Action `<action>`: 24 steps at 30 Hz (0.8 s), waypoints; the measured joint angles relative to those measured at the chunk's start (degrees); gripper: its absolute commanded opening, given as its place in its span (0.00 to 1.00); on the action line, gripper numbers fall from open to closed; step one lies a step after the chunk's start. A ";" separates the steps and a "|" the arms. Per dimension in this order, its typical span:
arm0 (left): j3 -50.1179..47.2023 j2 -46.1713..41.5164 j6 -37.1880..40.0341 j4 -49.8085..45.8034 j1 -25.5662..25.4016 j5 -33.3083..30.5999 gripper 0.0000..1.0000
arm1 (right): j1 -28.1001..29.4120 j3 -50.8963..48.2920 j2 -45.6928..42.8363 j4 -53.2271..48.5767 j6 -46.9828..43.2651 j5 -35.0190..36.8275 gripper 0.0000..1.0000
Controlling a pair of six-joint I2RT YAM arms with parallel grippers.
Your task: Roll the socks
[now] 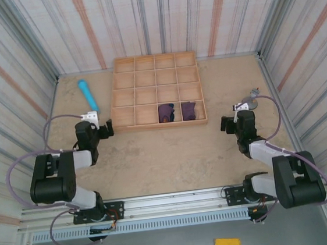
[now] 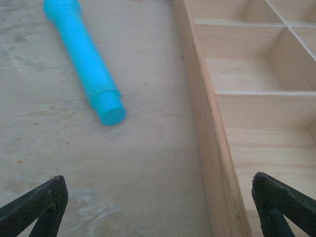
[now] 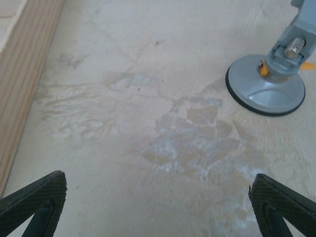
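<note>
The two socks (image 1: 166,112) sit as dark bundles side by side in the two right-hand compartments of the tray's (image 1: 127,96) near row, right of the left gripper (image 1: 108,128) and left of the right gripper (image 1: 228,125) — probably the nearer one — both grippers spread wide and empty.

Bright, even, diffuse light falls on the table (image 1: 167,157), leaving only faint, soft shadows. Both wrist views look slightly soft, and the top view is sharper.
</note>
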 measured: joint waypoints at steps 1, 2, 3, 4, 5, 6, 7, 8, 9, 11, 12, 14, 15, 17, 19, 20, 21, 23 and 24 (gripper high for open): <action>0.00 0.55 0.42 -0.11 -0.22 -0.07 0.99 | -0.59 -0.28 1.62 3.39 -0.74 -0.66 0.99; 0.00 0.83 0.70 0.20 -0.22 -0.26 0.99 | -1.07 -0.28 2.97 6.03 -1.14 -1.29 0.99; 0.00 1.01 0.98 0.96 -0.22 -0.59 0.99 | -1.75 -0.28 4.28 8.66 -1.38 -1.95 0.99; 0.02 0.98 1.14 1.20 -0.24 -0.92 0.98 | -2.80 -0.26 5.68 11.17 -1.38 -3.06 0.99; 0.02 0.87 1.29 1.27 -0.24 -1.29 0.99 | -4.24 -0.24 7.58 14.03 -1.16 -4.26 0.99; 0.02 0.87 1.36 1.42 -0.24 -1.44 0.99 | -5.49 -0.22 9.62 16.76 -0.90 -4.98 0.99; 0.02 0.87 1.44 1.53 -0.24 -1.60 0.99 | -6.47 -0.24 11.80 19.37 -0.74 -5.44 0.99; 0.02 0.87 1.51 1.57 -0.24 -1.77 0.99 | -7.19 -0.24 14.49 22.14 -0.74 -6.14 0.99; 0.02 0.87 1.53 1.62 -0.24 -1.81 0.99 | -7.37 -0.24 16.55 24.28 -0.76 -6.51 0.99; 0.02 0.87 1.55 1.62 -0.42 -2.10 0.99 | -7.32 -0.20 18.51 24.61 -0.74 -7.50 0.99; 0.02 0.87 1.57 1.62 -0.48 -2.25 0.99 | -7.23 -0.09 18.53 24.41 -0.63 -7.50 0.99; 0.02 0.87 1.70 1.62 -0.61 -2.40 0.98 | -7.10 2.01 18.60 23.06 0.07 -5.84 0.99; 0.02 0.87 1.73 1.62 -0.61 -2.40 0.99 | -6.99 2.89 18.60 23.04 0.35 -4.98 0.99; 0.02 0.87 1.75 1.62 -0.61 -2.40 0.99 | -6.67 4.39 18.60 23.37 0.72 -3.76 0.99; 0.02 0.87 1.77 1.62 -0.61 -2.45 0.99 | -6.45 4.79 18.60 23.43 0.74 -2.89 0.99; 0.02 0.87 1.77 1.62 -0.61 -2.45 0.99 | -6.23 4.79 18.60 23.32 0.74 -2.51 0.99; 0.02 0.87 1.79 1.62 -0.61 -2.47 0.99 | -6.23 4.79 18.60 23.19 0.74 -2.36 0.99; 0.02 0.87 1.97 1.62 -0.61 -2.71 0.99 | -6.19 4.79 18.60 23.19 0.74 -1.84 0.99; 0.02 0.87 2.01 1.62 -0.61 -2.82 0.99 | -6.12 4.79 18.60 23.12 0.74 -1.84 0.99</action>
